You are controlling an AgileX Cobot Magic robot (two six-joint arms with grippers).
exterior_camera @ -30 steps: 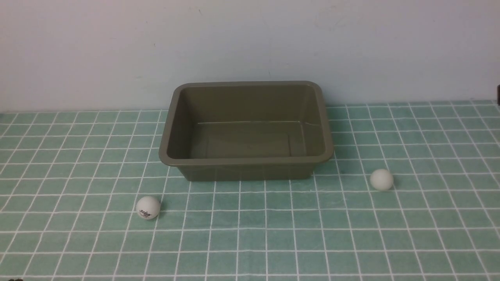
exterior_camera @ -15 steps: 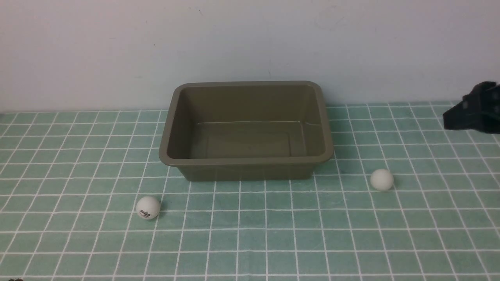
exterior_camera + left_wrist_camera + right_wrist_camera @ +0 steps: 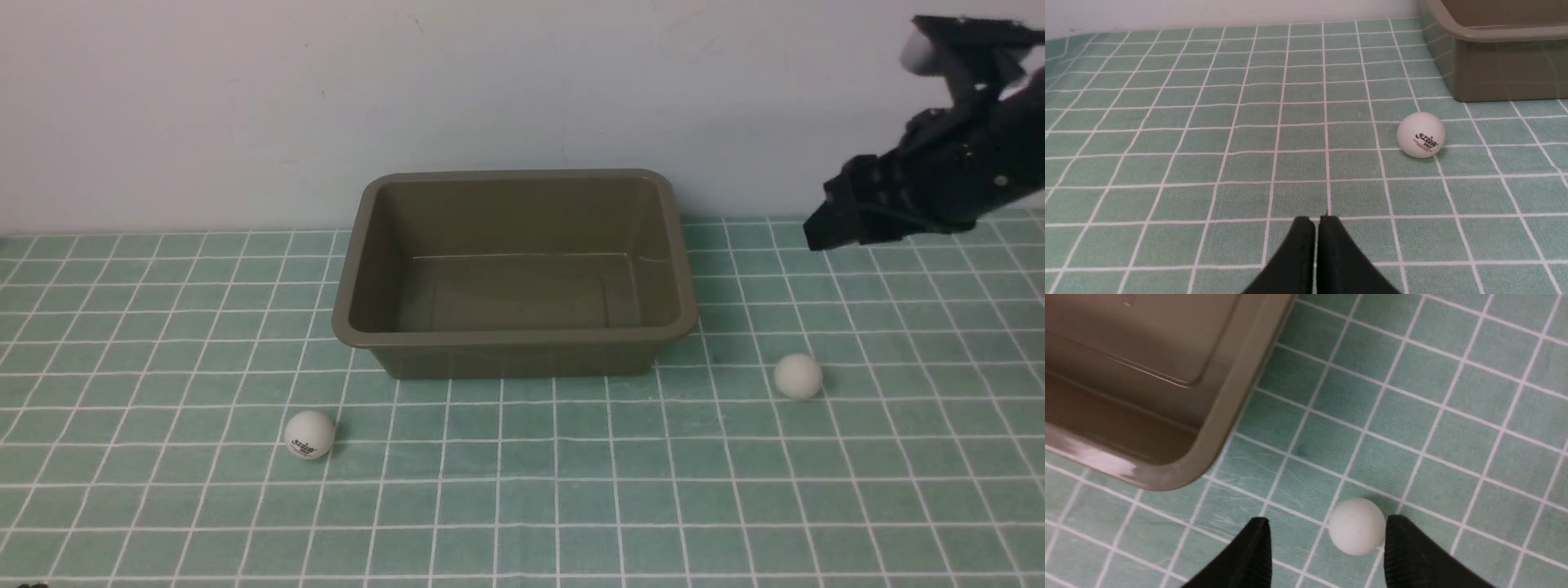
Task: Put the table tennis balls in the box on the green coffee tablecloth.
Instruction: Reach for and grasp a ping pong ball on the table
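Observation:
The olive-brown box [image 3: 514, 336] stands empty on the green checked tablecloth [image 3: 522, 490]. A white ball with a printed logo [image 3: 309, 434] lies near the box's front left corner. A plain white ball [image 3: 798, 376] lies to the right of the box. My right gripper [image 3: 820, 233] hangs open, high above and behind the plain ball. In the right wrist view the plain ball [image 3: 1357, 526] shows between the open gripper's [image 3: 1327, 526] fingers, far below them. My left gripper [image 3: 1316, 222] is shut and empty, low over the cloth, short of the logo ball [image 3: 1421, 134].
A pale wall rises right behind the box. The box's corner shows in the left wrist view [image 3: 1494, 61], and its rim shows in the right wrist view [image 3: 1237, 416]. The cloth runs on around both balls.
My right arm has come in from the right edge, descended and moved left to above the plain ball. The balls and the box have not moved.

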